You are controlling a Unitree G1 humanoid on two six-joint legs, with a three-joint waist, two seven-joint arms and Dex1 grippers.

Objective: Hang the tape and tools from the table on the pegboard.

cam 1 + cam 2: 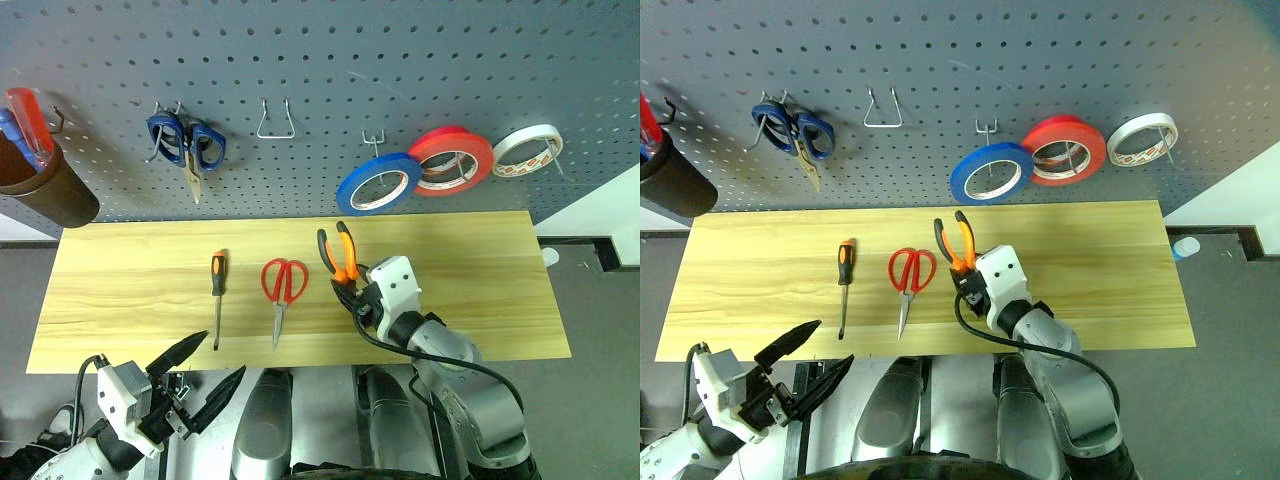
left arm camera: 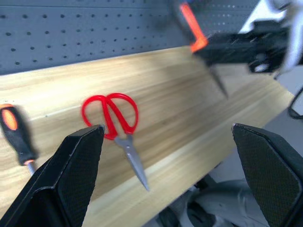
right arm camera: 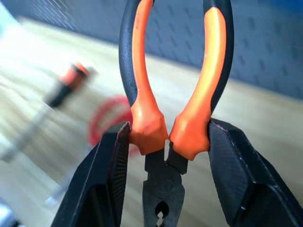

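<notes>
Pliers lifted — two tools left on the grained wooden table (image 1: 480, 290).
We see the right hand (image 3: 163, 137) pinching orange-handled pliers (image 1: 340, 256) above it; left hand (image 1: 200, 375) spread; glossy blue tape (image 1: 378, 185) on the perforated pegboard (image 1: 320, 70) — red scissors (image 1: 284, 285), one thin screwdriver (image 1: 217, 290) lie flat.

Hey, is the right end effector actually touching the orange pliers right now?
Touching. In the right wrist view the right end effector has one black finger pressed against each orange handle base of the pliers, clamping them between the two.

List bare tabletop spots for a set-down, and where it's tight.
Free: the table from the right gripper, shut on the pliers, out to its right end, and the left end beside the screwdriver. Tight: between the screwdriver, red scissors and pliers.
</notes>
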